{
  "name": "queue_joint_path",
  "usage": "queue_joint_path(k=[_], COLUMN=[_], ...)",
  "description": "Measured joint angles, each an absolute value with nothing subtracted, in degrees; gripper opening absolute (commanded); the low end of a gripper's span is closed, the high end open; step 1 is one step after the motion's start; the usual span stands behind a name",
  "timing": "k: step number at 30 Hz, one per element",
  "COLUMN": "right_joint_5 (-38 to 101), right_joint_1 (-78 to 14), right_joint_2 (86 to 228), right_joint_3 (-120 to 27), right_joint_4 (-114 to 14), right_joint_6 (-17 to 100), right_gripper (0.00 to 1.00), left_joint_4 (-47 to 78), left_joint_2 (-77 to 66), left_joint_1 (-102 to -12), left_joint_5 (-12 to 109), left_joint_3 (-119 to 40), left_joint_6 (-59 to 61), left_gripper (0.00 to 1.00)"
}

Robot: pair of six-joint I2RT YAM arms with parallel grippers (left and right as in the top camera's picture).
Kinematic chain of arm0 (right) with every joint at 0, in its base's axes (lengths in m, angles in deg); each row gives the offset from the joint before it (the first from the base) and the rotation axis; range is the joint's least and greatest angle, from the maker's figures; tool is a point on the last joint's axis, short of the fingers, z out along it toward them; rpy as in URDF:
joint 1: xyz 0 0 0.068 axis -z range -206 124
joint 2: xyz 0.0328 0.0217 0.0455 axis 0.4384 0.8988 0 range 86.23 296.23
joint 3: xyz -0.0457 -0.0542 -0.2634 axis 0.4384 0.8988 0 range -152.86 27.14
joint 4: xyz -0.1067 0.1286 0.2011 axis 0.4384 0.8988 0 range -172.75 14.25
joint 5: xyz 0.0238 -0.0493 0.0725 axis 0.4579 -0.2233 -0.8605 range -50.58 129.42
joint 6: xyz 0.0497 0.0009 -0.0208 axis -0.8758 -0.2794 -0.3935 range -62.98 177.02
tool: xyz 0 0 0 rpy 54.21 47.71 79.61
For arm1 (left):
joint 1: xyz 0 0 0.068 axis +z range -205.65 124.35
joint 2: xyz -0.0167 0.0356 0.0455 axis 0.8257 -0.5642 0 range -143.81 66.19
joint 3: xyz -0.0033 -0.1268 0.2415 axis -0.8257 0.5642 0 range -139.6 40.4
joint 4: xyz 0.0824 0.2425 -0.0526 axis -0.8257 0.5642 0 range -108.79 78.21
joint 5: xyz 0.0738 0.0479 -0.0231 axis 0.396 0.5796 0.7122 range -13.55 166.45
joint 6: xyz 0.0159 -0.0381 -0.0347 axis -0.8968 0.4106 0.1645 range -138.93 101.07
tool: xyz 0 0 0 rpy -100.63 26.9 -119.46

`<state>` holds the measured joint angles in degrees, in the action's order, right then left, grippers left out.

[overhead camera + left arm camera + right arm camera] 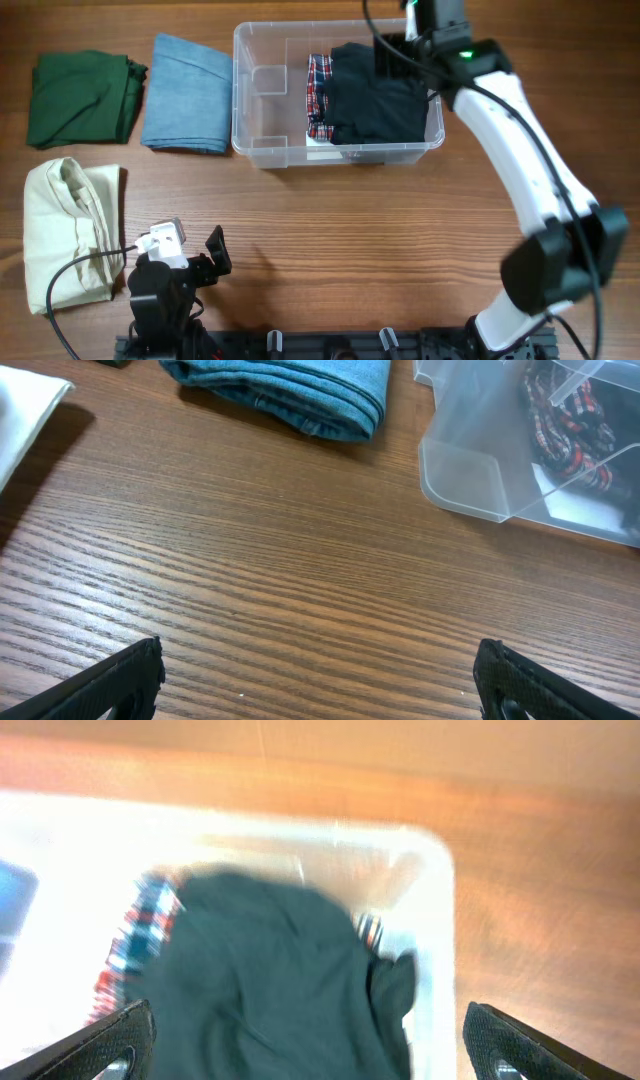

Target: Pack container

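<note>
The overhead view shows the green garment (80, 95) and the cream garment (65, 230), both left of the left end effector (320, 680), whose fingers stand apart over bare table (300, 580). The clear, rounded container (262, 150) holds a plaid garment (319, 95) and a black garment (375, 95). It lies directly beneath the right end effector (310, 1035), fingers spread, gripping nothing. Its white label (575, 500) is unreadable.

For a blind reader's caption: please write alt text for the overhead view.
A clear container on a table holds a black garment over a plaid garment, the right hand open above. A green garment, blue garment and cream garment lie left of it.
</note>
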<state>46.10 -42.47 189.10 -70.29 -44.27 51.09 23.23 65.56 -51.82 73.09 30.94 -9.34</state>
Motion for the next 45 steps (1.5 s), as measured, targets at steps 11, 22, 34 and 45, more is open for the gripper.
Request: queue_joint_path(k=[11, 22, 34, 45], right_joint_5=[46.06, 43.45, 42.43, 42.41], right_joint_1=[-30.73, -15.24, -15.06, -15.06], right_joint_2=[185.78, 185.8, 186.52, 186.52], right_joint_3=[-71.36, -70.68, -70.61, -70.61], right_joint_4=[-40.88, -38.55, -38.48, -38.48], right_joint_6=[47.22, 42.58, 41.38, 41.36], right_gripper=[1.0, 1.0, 1.0, 1.0], left_joint_4=[23.23, 23.23, 18.18, 10.99], left_joint_2=[65.56, 65.56, 65.56, 65.56], left_joint_1=[-51.82, -51.82, -51.82, -51.82], left_joint_5=[73.09, 73.55, 72.3, 65.44], left_joint_3=[30.94, 30.94, 31.01, 31.03], left_joint_6=[-9.34, -9.34, -6.09, 6.94], left_gripper=[1.0, 1.0, 1.0, 1.0])
